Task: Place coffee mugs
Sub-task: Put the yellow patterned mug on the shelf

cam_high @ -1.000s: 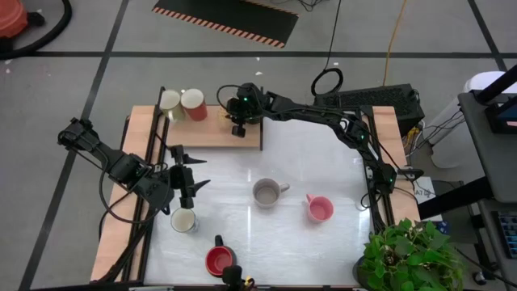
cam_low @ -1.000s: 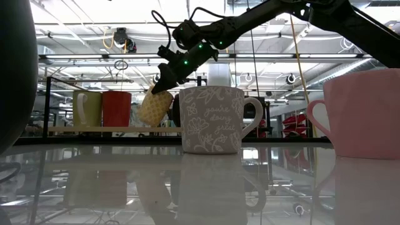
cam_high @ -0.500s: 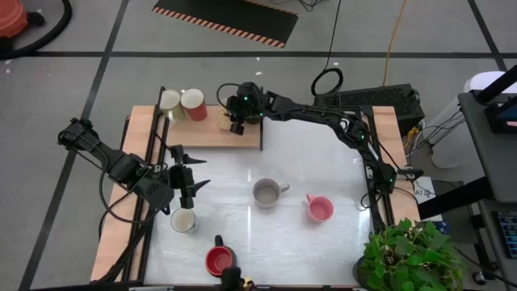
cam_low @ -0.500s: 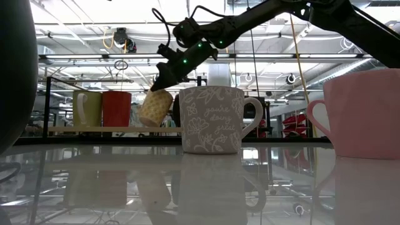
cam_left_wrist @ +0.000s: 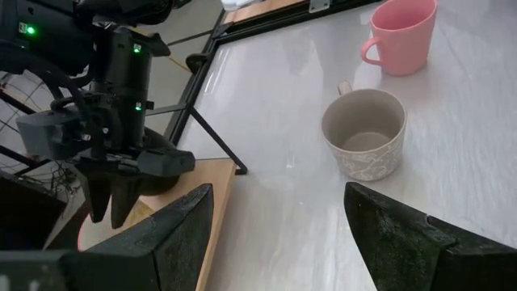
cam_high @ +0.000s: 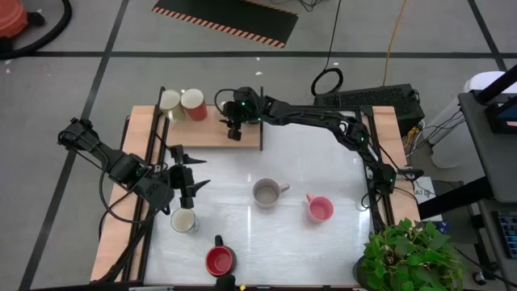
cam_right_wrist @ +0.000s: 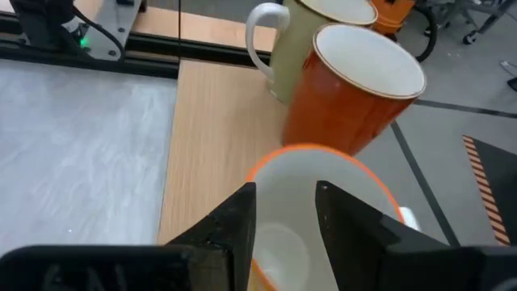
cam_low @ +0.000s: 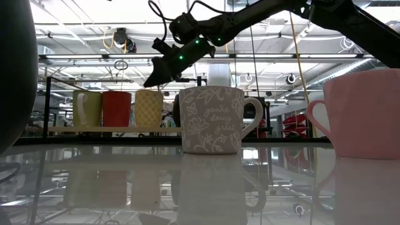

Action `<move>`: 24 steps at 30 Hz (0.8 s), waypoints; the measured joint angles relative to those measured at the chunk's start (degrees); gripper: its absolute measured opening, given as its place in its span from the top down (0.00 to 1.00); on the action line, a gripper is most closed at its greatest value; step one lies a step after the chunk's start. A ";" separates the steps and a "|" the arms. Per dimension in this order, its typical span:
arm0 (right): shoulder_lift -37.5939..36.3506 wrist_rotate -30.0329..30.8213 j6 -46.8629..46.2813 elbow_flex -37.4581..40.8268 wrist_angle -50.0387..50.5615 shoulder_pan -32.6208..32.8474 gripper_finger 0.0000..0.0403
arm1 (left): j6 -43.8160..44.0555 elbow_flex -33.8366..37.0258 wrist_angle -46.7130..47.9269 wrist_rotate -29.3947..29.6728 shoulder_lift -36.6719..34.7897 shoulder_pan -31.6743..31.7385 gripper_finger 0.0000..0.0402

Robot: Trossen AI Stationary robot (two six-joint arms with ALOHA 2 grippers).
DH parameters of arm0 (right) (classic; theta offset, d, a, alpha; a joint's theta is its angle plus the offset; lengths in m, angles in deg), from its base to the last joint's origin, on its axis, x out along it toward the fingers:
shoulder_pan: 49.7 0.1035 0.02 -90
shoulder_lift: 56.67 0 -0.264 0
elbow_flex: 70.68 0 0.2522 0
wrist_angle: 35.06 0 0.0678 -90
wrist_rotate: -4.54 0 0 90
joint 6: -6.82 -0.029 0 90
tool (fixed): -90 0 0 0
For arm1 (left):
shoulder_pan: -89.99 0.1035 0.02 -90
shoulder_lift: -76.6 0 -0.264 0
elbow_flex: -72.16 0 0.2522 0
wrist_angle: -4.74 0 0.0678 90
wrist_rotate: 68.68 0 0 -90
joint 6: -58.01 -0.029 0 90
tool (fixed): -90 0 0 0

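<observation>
A wooden board (cam_high: 202,129) lies at the table's far left. On it stand an olive-green mug (cam_low: 86,109), a red mug (cam_low: 117,109) and a tan mug (cam_low: 149,109), upright in a row. My right gripper (cam_low: 150,81) hovers just above the tan mug's mouth (cam_right_wrist: 291,202), open, its fingers slanting down and clear of the rim. My left gripper (cam_high: 187,174) waits open at the left, above a white mug (cam_high: 184,220). A grey mug (cam_high: 266,192), a pink mug (cam_high: 319,208) and a red mug (cam_high: 218,260) rest on the white tabletop.
A dark rounded shape (cam_left_wrist: 157,160) sits on the board below the right arm; I cannot tell what it is. A potted plant (cam_high: 408,259) fills the near right corner. Black frame rails (cam_high: 376,174) run along both table sides. Bare tabletop shows between the board and the grey mug.
My right gripper held the tan mug tilted above the board. It has let go, and the mug now stands upright on the board beside the red mug. The gripper has risen a little above it.
</observation>
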 joint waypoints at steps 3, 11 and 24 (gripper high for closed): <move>0.00 0.16 0.03 0.00 -0.42 0.59 0.69 | 0.03 0.00 0.01 0.00 0.00 0.02 0.30; -0.61 0.34 2.18 0.02 -0.38 3.63 0.69 | 1.32 0.00 1.82 -0.24 0.00 0.02 0.30; -0.52 0.12 8.34 6.27 -2.55 7.91 0.71 | 4.27 0.00 4.54 -0.20 0.02 0.02 0.30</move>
